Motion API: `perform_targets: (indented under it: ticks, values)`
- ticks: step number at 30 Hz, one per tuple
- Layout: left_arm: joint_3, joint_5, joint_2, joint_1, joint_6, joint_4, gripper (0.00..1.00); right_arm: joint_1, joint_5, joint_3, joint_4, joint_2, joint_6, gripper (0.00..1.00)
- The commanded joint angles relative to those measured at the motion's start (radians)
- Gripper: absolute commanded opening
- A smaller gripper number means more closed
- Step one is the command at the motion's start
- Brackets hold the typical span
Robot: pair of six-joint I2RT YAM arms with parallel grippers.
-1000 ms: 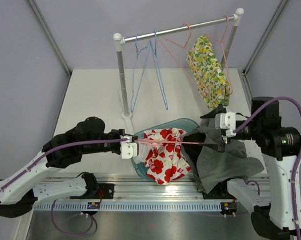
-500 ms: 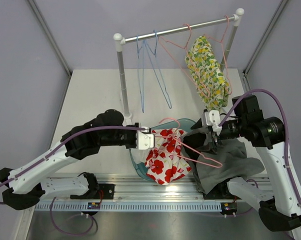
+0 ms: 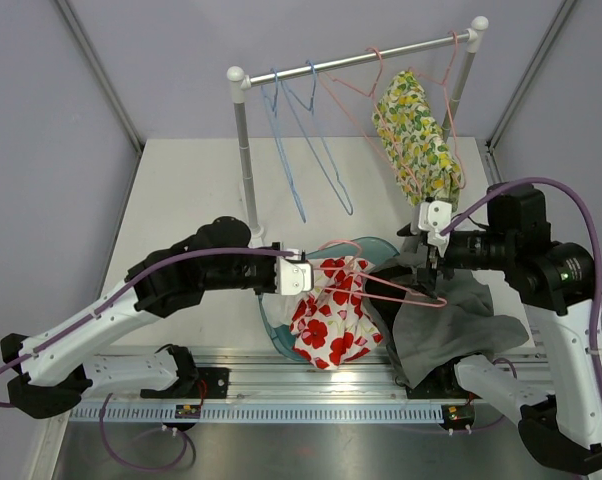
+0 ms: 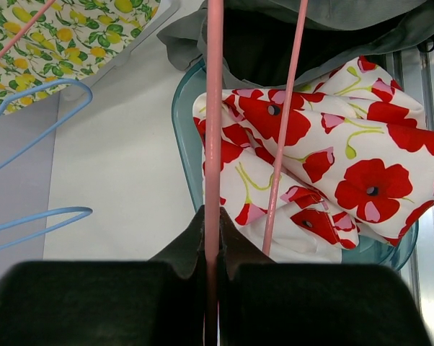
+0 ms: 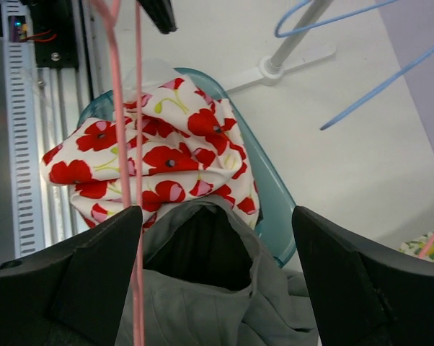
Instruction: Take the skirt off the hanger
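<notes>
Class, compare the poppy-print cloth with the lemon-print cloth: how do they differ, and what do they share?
The poppy cloth bears red flowers on white; the lemon cloth bears yellow fruit and green leaves. The poppy cloth lies bunched in the teal tub; the lemon cloth hangs draped below the rail. Both are printed fabric.

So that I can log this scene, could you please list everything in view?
Clothes rack: one, white posts, metal rail, at back.
Blue hangers: two, blue, bare on rail.
Rail pink hangers: apparently two, pink, rail's right part.
Lemon-print garment: one, yellow-green on white, hanging.
Basin: one, teal, table's near edge.
Poppy-print garment: one, red on white, in basin.
Grey garment: one, grey, right of basin.
Held hanger: one, pink, bare, over basin.
Table: one, white.
Left gripper: black, shut on held hanger.
Right gripper: black, open beside it.
</notes>
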Motion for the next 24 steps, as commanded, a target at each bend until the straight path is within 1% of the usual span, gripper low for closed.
perform_targets:
  ticks: [1,2,4,5,9,12,14,15,16,19,20,21,22,24]
  values:
    - [0.032,-0.002,-0.007,0.000,0.000,0.059,0.00,0.005,-0.133,0.015,-0.125,0.031,-0.080,0.92]
    - [0.035,-0.008,0.001,0.000,0.000,0.063,0.00,0.005,-0.185,0.005,-0.163,0.037,-0.111,0.92]
    - [0.042,-0.013,0.007,0.000,-0.011,0.069,0.00,0.005,-0.225,-0.037,-0.192,0.038,-0.151,0.91]
    - [0.044,-0.017,0.010,0.001,-0.013,0.078,0.00,0.005,-0.242,-0.059,-0.171,0.028,-0.142,0.90]
    - [0.056,-0.025,0.025,0.000,-0.031,0.098,0.00,0.006,-0.209,-0.163,-0.088,-0.003,-0.092,0.85]
    - [0.061,-0.024,0.028,0.000,-0.039,0.105,0.00,0.006,-0.187,-0.170,-0.074,-0.012,-0.073,0.82]
    - [0.064,-0.010,0.024,0.000,-0.045,0.117,0.00,0.006,-0.178,-0.182,-0.048,-0.018,-0.053,0.74]
    - [0.065,-0.008,0.022,0.000,-0.049,0.123,0.00,0.005,-0.172,-0.188,-0.041,-0.023,-0.044,0.69]
    - [0.064,-0.008,0.019,0.001,-0.051,0.128,0.00,0.005,-0.164,-0.193,-0.036,-0.023,-0.044,0.55]
    - [0.058,-0.020,0.013,0.001,-0.065,0.144,0.00,0.005,-0.155,-0.187,-0.038,-0.025,-0.033,0.33]
    - [0.046,-0.022,0.010,0.003,-0.075,0.158,0.00,0.005,-0.150,-0.188,-0.033,-0.034,-0.020,0.10]
    - [0.036,-0.021,0.005,0.003,-0.083,0.167,0.00,0.005,-0.144,-0.191,-0.027,-0.041,-0.013,0.03]
    - [0.027,-0.022,-0.005,0.004,-0.089,0.193,0.00,0.006,-0.130,-0.200,-0.025,-0.058,-0.012,0.00]
    - [-0.008,-0.014,-0.019,0.007,-0.112,0.221,0.00,0.002,-0.118,-0.208,-0.039,-0.072,-0.015,0.00]
